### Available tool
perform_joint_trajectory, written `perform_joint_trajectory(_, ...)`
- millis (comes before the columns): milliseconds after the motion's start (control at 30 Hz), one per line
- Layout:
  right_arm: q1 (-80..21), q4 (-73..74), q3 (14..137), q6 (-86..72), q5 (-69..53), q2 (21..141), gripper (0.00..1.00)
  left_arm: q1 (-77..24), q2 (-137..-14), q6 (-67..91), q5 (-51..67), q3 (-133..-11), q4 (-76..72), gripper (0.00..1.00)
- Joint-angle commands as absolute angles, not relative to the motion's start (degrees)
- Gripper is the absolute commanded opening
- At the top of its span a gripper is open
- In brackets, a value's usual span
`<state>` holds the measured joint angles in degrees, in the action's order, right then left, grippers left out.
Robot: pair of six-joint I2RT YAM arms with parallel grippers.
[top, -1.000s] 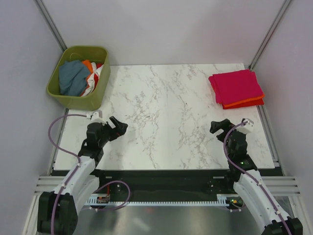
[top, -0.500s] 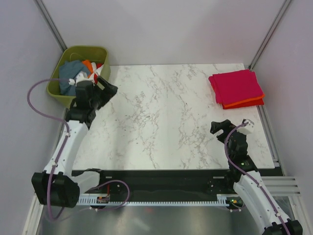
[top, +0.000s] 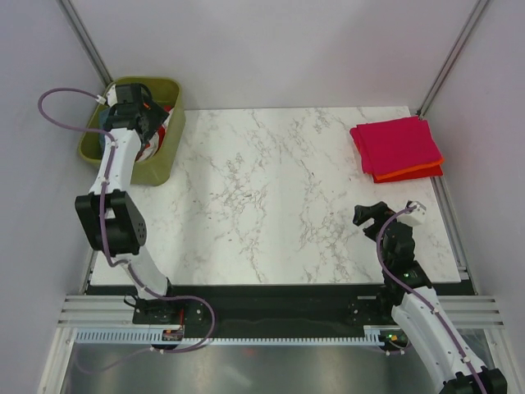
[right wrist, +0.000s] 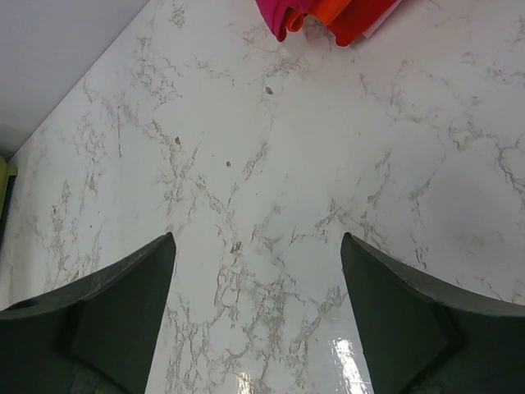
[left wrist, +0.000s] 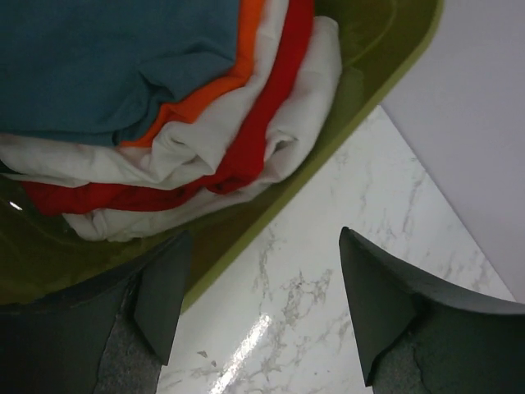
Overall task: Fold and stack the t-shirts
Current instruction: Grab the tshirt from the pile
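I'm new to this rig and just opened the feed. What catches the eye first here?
The left arm stretches to the far-left corner, jaws open over the edge of an olive-green bin of crumpled t-shirts. At the far right of the marble table, a folded magenta-pink t-shirt lies on an orange-red one. The right arm hangs near its base, jaws open.

The left arm (top: 118, 161) and right arm (top: 423, 317) have white shells between black joint housings, and a lilac cable (top: 51, 100) loops along each. The left gripper (left wrist: 264, 240) and right gripper (right wrist: 257, 240) carry broad, dark grey, wedge-shaped fingers (left wrist: 164, 283), matte and faintly grainy, tapering to blunt tips
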<state>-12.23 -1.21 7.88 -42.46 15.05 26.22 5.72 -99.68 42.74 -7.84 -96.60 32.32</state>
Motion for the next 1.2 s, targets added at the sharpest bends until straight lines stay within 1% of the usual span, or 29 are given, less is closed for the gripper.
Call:
perform_joint_trajectory(0,-12.31,-1.58,7.91,-43.16,15.73,26.02,0.90,6.24,-105.97,43.68,-11.77,-102.91,35.24,0.80)
perform_joint_trajectory(133,-12.39,-1.41,7.74,-43.42,15.56,25.66,0.88,8.17,-111.25,45.44,-12.48,-107.04,35.16,0.77)
perform_joint_trajectory(300,-12.30,-1.49,7.73,-43.68,15.56,25.93,0.88,10.72,-113.82,46.84,-12.48,-109.95,34.81,0.76)
perform_joint_trajectory(400,-12.30,-1.50,7.73,-43.77,15.21,26.36,0.87,12.74,-114.35,45.36,-8.01,-110.56,33.23,0.76)
perform_joint_trajectory(633,-12.39,-2.99,7.64,-43.77,14.41,28.03,0.87,18.19,-114.25,45.97,-3.52,-109.42,28.92,0.76)
perform_joint_trajectory(933,-12.30,-1.49,7.03,-43.51,15.38,23.56,0.85,18.46,-119.79,47.63,0.95,-111.09,28.21,0.74)
perform_joint_trajectory(1000,-12.31,-1.41,6.68,-43.51,15.64,22.51,0.84,18.46,-120.67,48.07,2.37,-111.18,27.60,0.72)
perform_joint_trajectory(1033,-12.39,-1.41,6.59,-43.51,15.56,22.33,0.81,18.46,-121.46,48.08,4.03,-111.18,27.34,0.71)
perform_joint_trajectory(1133,-12.30,-1.41,6.42,-43.51,15.73,22.24,0.75,18.46,-122.69,47.99,6.23,-111.27,26.02,0.60)
perform_joint_trajectory(1167,-12.39,-1.49,6.50,-43.51,15.73,22.41,0.74,18.46,-123.22,47.99,7.11,-111.36,25.75,0.49)
